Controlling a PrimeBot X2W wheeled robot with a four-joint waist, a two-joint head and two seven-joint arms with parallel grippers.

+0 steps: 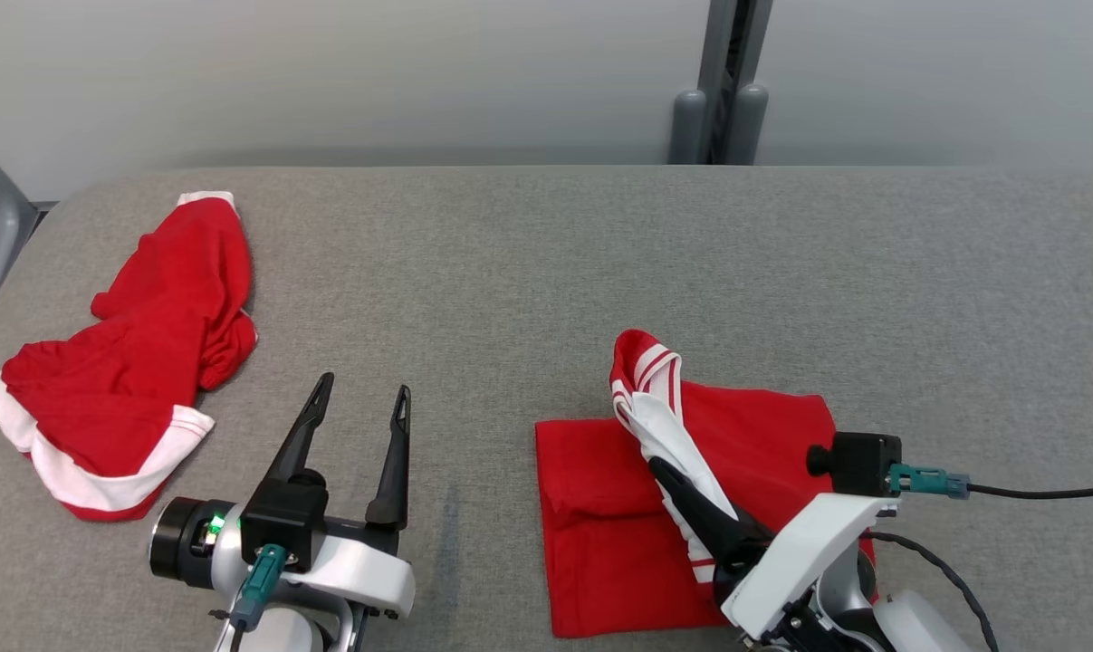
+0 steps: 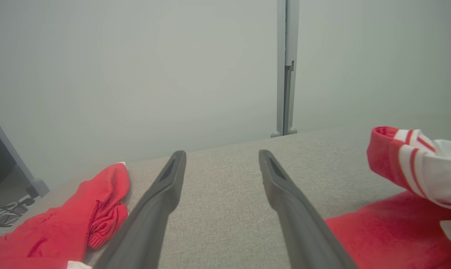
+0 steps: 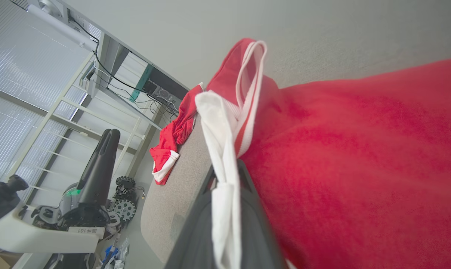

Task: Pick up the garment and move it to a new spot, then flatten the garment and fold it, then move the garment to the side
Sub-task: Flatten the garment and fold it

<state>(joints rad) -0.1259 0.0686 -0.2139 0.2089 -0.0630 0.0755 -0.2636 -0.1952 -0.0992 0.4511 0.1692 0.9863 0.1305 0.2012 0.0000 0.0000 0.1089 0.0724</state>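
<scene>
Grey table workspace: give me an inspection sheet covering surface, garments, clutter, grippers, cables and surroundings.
Surface: grey fabric-covered table, flat.
Job's things: red garment with white striped trim, partly folded at the front right, one trimmed edge lifted.
Clutter: second red garment with white hems, crumpled at the far left.
Grippers: left gripper open, empty; right gripper shut on the lifted white trim.
Cables: black cable off the right wrist; cable bundle off the table's left end.
Surroundings: pale wall, grey post, metal shelving.
</scene>
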